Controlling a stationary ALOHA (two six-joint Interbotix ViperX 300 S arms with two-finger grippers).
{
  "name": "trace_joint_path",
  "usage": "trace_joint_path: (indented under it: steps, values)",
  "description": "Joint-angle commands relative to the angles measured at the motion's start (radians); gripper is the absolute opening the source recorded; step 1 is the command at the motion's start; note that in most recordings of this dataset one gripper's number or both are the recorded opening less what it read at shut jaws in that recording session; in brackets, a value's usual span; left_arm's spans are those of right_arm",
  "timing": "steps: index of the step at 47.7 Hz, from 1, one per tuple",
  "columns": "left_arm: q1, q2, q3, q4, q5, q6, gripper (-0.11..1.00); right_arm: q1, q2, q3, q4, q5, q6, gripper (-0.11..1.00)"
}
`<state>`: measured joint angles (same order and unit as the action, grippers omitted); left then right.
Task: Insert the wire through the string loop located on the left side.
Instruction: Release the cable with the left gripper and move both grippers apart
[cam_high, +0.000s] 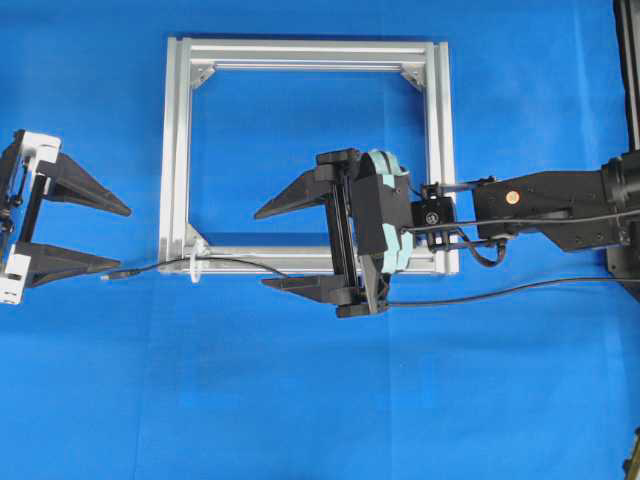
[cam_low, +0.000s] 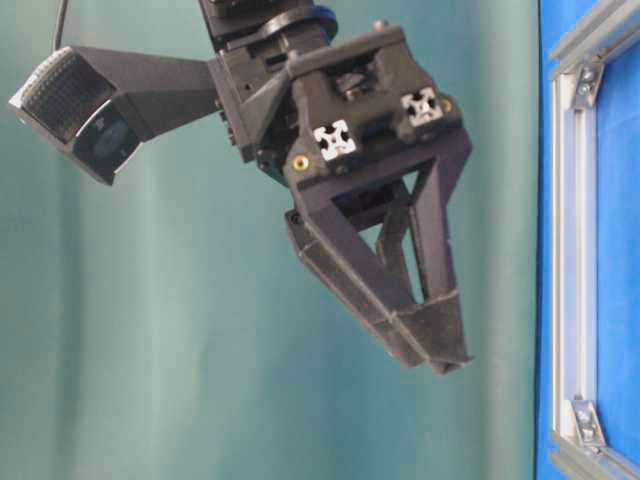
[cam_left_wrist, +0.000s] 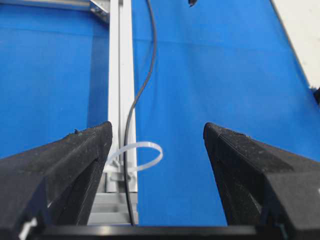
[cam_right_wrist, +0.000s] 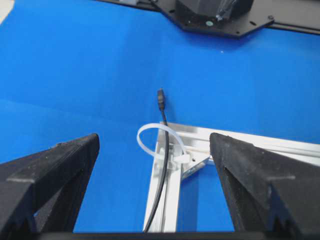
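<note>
The black wire (cam_high: 240, 262) lies along the near rail of the silver frame (cam_high: 178, 150). It passes through the white string loop (cam_high: 192, 268) at the frame's left corner. Its plug (cam_high: 115, 273) rests on the cloth just beyond. My left gripper (cam_high: 125, 238) stands open left of the frame, its lower finger close to the plug, holding nothing. My right gripper (cam_high: 260, 248) is open over the near rail, above the wire and not gripping it. The right wrist view shows the wire (cam_right_wrist: 162, 150) threaded through the loop (cam_right_wrist: 141, 137), plug (cam_right_wrist: 160, 97) beyond. The left wrist view shows loop (cam_left_wrist: 161, 152) and wire (cam_left_wrist: 135, 102).
Blue cloth (cam_high: 300, 400) covers the table. The wire trails right under the right arm (cam_high: 540, 205). A dark stand (cam_high: 628, 120) runs along the right edge. In the table-level view the right gripper (cam_low: 435, 350) hangs above the frame (cam_low: 570, 250).
</note>
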<state>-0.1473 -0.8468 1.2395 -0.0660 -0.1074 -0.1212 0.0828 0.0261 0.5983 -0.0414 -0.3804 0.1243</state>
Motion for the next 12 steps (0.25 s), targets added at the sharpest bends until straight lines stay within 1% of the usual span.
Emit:
trace_joint_path:
  steps: [1, 12]
  values:
    - [0.003, 0.002, -0.015, 0.003, -0.005, 0.005, 0.68, 0.002, -0.028, -0.017, 0.0, -0.003, 0.0, 0.91]
    - [0.011, 0.0, -0.015, 0.003, -0.006, 0.003, 0.67, 0.002, -0.029, -0.017, 0.002, -0.003, 0.0, 0.91]
